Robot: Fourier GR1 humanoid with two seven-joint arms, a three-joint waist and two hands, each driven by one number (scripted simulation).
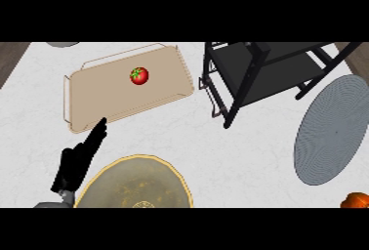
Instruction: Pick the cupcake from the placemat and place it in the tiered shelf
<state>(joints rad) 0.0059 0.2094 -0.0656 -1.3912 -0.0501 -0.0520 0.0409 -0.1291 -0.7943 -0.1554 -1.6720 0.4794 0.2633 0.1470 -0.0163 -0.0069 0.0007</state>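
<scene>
Closest to the view, on the near side of the tray point(108, 95), lies a gold-rimmed plate point(130, 178) on the white table point(238, 156). The left robot hand point(78, 163) holds nothing: its fingers are straight and together, pointing at the tray's near rim, and contact cannot be told. A tomato point(139, 75) sits on the tray. Right of the tray stands the tiered shelf point(267, 73), with the grey placemat point(331, 132) to the right of it. Far right and nearer than the tray, an orange rounded thing point(357, 200) is cut by the edge. I cannot tell whether it is the cupcake, nor its axis.
</scene>
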